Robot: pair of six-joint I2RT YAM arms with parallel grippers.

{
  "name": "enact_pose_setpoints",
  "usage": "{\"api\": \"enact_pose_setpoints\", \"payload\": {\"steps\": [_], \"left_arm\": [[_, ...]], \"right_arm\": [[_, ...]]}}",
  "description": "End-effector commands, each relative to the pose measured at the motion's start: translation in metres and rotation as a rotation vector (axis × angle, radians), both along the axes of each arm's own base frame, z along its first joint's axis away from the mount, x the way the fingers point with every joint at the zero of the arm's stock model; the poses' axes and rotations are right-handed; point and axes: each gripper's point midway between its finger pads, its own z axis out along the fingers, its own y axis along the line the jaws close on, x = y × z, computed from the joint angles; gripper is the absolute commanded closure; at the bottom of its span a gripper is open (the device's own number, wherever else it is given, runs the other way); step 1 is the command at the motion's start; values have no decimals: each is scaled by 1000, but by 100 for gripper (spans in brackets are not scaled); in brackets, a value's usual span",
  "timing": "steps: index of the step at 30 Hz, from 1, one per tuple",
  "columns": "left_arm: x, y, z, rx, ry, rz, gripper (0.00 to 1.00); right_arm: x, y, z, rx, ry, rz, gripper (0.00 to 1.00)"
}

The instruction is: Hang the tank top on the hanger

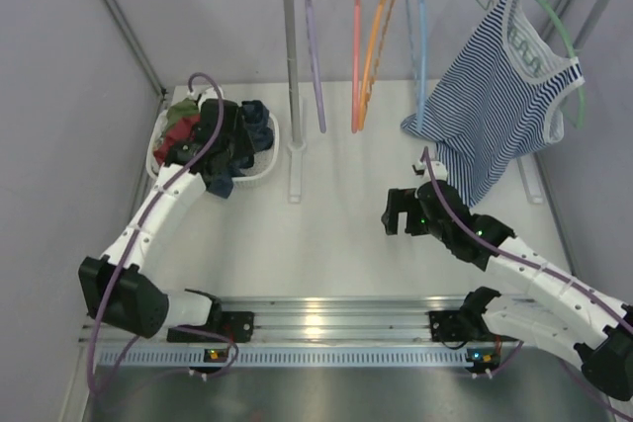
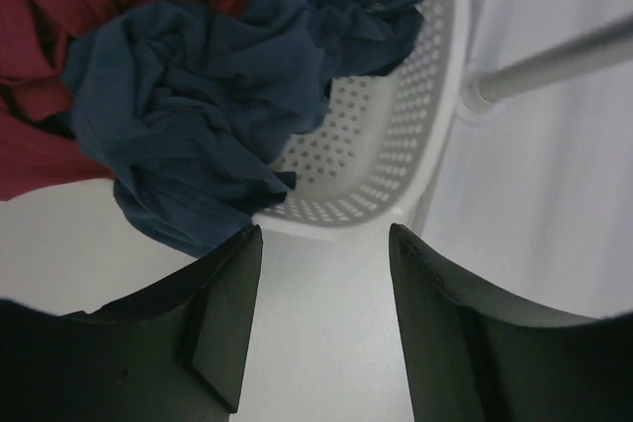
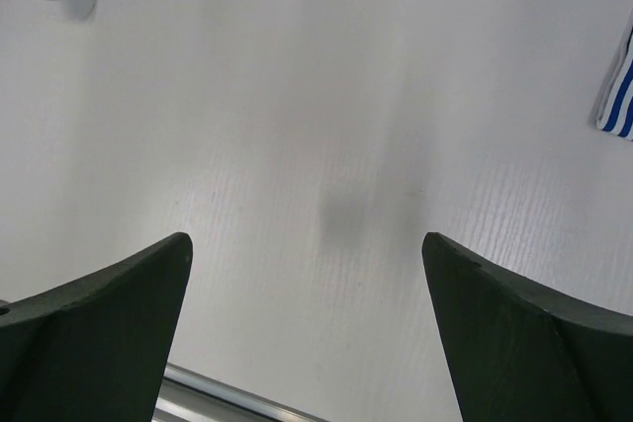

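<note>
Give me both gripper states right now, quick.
Left gripper: open, holding nothing, near the tank top in the basket.
Right gripper: open, holding nothing, above the table.

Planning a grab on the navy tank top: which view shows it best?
Left wrist: the navy tank top lies crumpled close up, spilling over the basket rim. Top external: the left arm covers most of it. Right wrist: not visible.

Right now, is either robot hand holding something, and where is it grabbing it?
Nothing. The left gripper hangs open by the tank top in the basket; the right gripper is open over the table.
</note>
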Motion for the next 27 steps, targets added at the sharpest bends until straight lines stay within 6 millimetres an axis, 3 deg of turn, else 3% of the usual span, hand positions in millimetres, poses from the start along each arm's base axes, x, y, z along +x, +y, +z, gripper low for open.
{"api": "enact_pose_setpoints", "payload": {"steps": [1, 4, 5, 8, 17, 21, 25, 26, 27], "left_arm": [[29, 41, 0, -1, -6, 148, 40], [44, 66, -19, -4, 34, 213, 39], [46, 71, -24, -6, 47, 225, 33], [55, 85, -44, -9, 76, 262, 32], [76, 93, -86, -9, 144, 282, 37], [80, 91, -91, -14, 150, 270, 53], [77, 87, -83, -27, 153, 240, 85], [79, 84, -73, -32, 138, 228, 97], [77, 83, -63, -38, 131, 216, 100]], "right_arm": [[8, 22, 26, 75, -62, 62, 0], [8, 25, 31, 83, -66, 79, 0], [7, 26, 32, 83, -67, 84, 0], [7, 26, 32, 85, -72, 91, 0], [4, 30, 27, 99, -58, 107, 0], [4, 30, 27, 102, -57, 107, 0], [5, 30, 29, 106, -62, 107, 0], [5, 30, 30, 106, -64, 106, 0], [5, 31, 30, 107, -63, 107, 0]]}}
